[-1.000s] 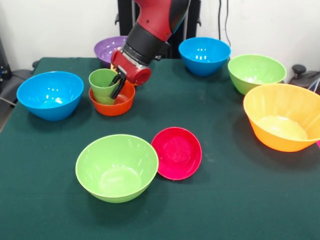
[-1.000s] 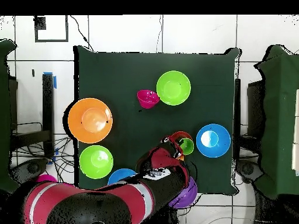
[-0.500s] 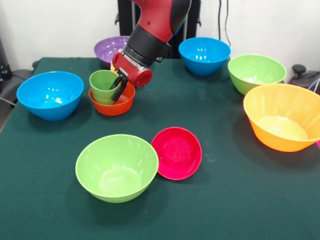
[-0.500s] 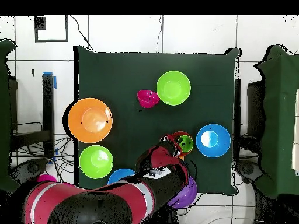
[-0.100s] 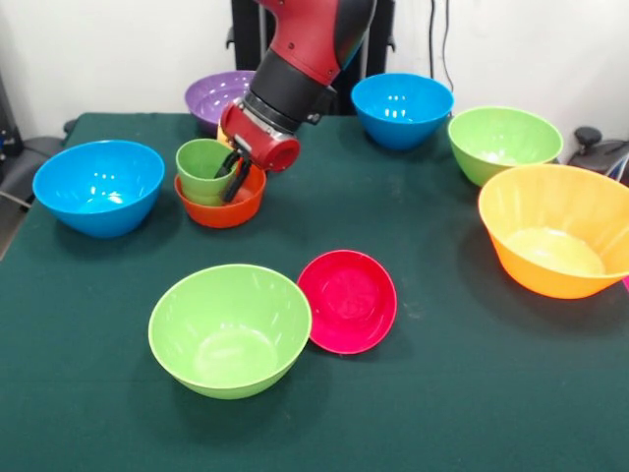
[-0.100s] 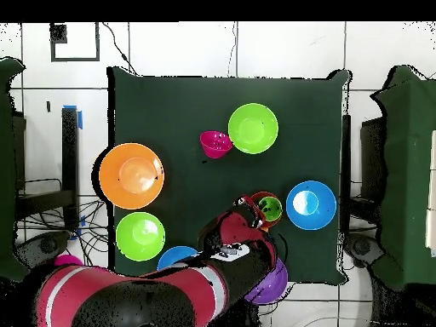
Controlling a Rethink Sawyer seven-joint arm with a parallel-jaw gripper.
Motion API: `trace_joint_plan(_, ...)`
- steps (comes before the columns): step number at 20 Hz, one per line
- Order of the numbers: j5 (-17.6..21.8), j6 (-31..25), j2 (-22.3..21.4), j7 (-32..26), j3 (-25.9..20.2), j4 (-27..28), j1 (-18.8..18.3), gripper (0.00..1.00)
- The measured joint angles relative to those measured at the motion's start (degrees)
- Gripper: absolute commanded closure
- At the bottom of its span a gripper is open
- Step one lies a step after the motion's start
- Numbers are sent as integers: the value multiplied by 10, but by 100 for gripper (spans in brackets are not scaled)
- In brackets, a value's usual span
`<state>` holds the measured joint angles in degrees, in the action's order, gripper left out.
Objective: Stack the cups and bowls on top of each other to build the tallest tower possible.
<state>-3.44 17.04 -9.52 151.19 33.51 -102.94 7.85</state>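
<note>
**Green cup sitting in the small orange-red bowl, claw at its rim**

From my remote seat I see the gripper [image 5: 232,175] right at the light green cup [image 5: 202,167], on the side facing the arm. One dark finger reaches into the cup, the other down beside its wall into the small orange-red bowl [image 5: 224,204]. Whether they pinch the cup's rim or stand just off it, I cannot tell; the red wrist covers the spot in the overhead view.

The cup stands upright inside that bowl, mouth up, its rim well above the bowl's rim. In the overhead view the same pair shows as a green circle [image 6: 271,206] within a red ring [image 6: 259,198], with the arm's end [image 6: 232,232] touching its edge.

Around it on the green table [image 5: 442,393]: a blue bowl [image 5: 98,185] just beside the stack, the purple bowl [image 5: 211,96] behind it, partly hidden by the arm. A second blue bowl [image 5: 402,108] sits at the back, a light green bowl [image 5: 503,143] near it, and the large orange bowl [image 5: 555,242] at the edge. Up front, the other light green bowl [image 5: 230,327] touches the magenta bowl [image 5: 348,300], which is tilted with its mouth toward the camera.
</note>
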Motion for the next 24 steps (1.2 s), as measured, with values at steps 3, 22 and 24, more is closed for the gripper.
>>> trace_joint_plan(3, -5, -7, 2, 0, -4, 1, 3, 0)
trace_joint_plan(22, 5, -63, -20, 0, -51, 2, -22, 0)
trace_joint_plan(24, 18, -73, -26, 0, -56, 3, -27, 0)
